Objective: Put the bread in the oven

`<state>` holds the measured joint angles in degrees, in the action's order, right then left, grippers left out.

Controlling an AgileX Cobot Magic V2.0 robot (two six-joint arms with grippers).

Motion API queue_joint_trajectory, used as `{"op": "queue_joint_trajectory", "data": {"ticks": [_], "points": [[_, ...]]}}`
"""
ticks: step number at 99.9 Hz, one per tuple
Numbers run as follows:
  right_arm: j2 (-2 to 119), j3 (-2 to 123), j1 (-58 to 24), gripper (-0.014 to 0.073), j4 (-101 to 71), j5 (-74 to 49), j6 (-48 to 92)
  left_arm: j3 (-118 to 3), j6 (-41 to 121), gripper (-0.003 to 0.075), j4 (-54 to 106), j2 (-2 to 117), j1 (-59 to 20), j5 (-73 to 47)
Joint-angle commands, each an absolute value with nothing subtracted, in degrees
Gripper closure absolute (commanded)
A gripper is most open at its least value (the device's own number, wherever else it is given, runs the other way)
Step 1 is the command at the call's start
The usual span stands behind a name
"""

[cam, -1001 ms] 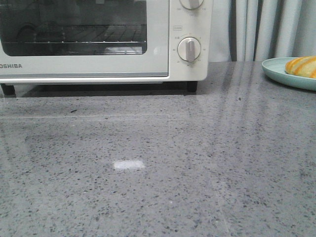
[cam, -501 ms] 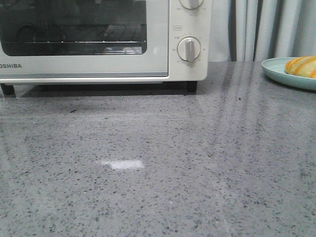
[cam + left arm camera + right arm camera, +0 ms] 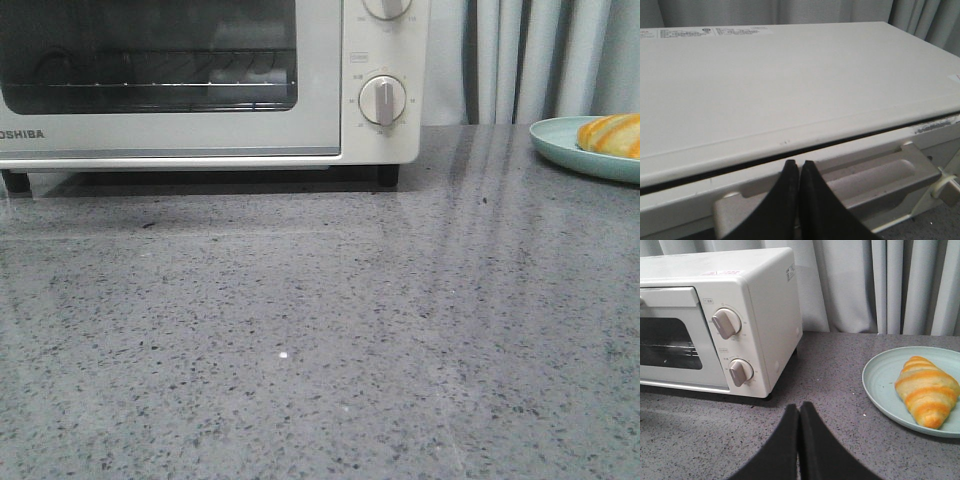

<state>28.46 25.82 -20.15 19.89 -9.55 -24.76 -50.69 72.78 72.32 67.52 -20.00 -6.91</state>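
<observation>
The cream-white oven (image 3: 200, 90) stands at the back left of the grey counter, its glass door closed. It also shows in the right wrist view (image 3: 740, 315). The bread (image 3: 612, 134), golden-orange with pale stripes, lies on a pale green plate (image 3: 560, 145) at the far right; the right wrist view shows the bread (image 3: 926, 396) too. My left gripper (image 3: 799, 164) is shut and empty, its tips right at the oven's door handle (image 3: 860, 182), just under the top edge. My right gripper (image 3: 799, 406) is shut and empty above the counter, between oven and plate (image 3: 885, 385). Neither gripper shows in the front view.
Grey curtains (image 3: 540, 60) hang behind the counter. The oven has two round dials (image 3: 383, 100) on its right side. The speckled counter (image 3: 320, 340) stretches in front of the oven.
A bright reflection on the counter in front of the oven slid left and vanished. The reflection in the oven window also shifted. Oven, plate and bread have not moved.
</observation>
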Motion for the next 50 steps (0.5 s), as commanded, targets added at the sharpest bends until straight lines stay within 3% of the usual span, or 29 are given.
{"op": "queue_joint_trajectory", "data": {"ticks": [1,50], "points": [[29.0,27.8,-20.2,0.0662,20.6,-5.3,-24.9,-48.8,72.6,0.0742,71.9,64.3,-20.5,-9.4],[29.0,27.8,-20.2,0.0662,20.6,-2.4,-24.9,-29.1,72.6,0.0742,71.9,51.5,-20.5,-15.7]]}}
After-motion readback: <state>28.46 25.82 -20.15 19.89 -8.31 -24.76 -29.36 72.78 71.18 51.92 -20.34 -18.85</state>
